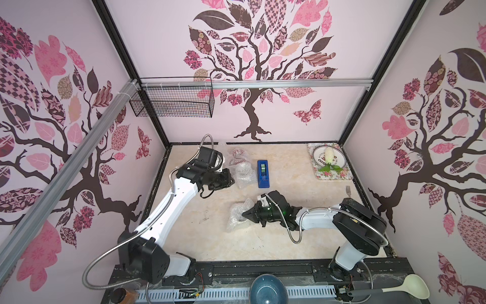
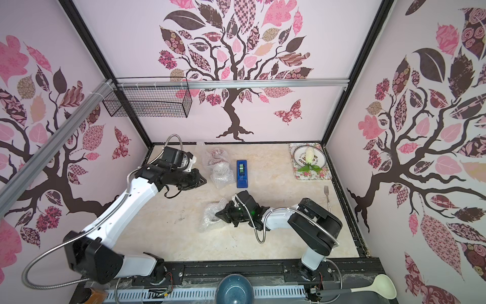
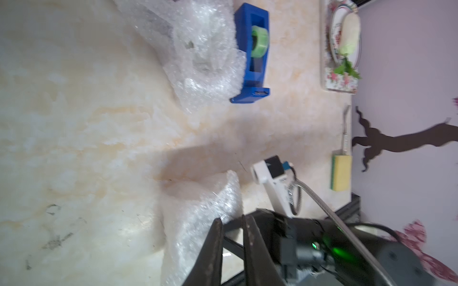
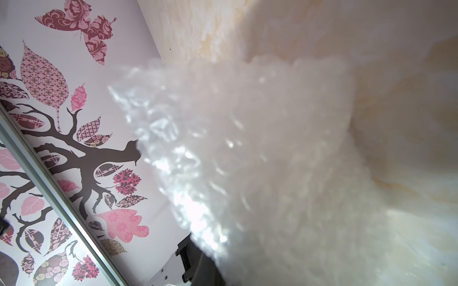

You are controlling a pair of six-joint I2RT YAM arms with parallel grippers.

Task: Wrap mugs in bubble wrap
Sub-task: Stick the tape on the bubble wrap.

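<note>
Right end effector (image 1: 244,213) pinched shut on clear crumpled bubble-wrap bundle (image 1: 233,219), mid-tabletop (image 1: 205,242); mug inside not discernible. Left end effector (image 3: 231,219) slightly parted, empty. Likely best: hold pinch firm, fold loose flap slowly, avoid dragging bundle.

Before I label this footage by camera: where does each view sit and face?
Top view: high over the arms' bases, looking down and forward at the table; both arms show, left gripper, right gripper.
Top view: beside it, same direction; same arms, bubble wrap bundle.
Left wrist: on the left arm, facing across the table toward the tape dispenser and right arm; its own fingers show.
Right wrist: on the right arm, close against the bundle; only a dark gripper part shows.
Shared: the bundle appears in all four.
</note>
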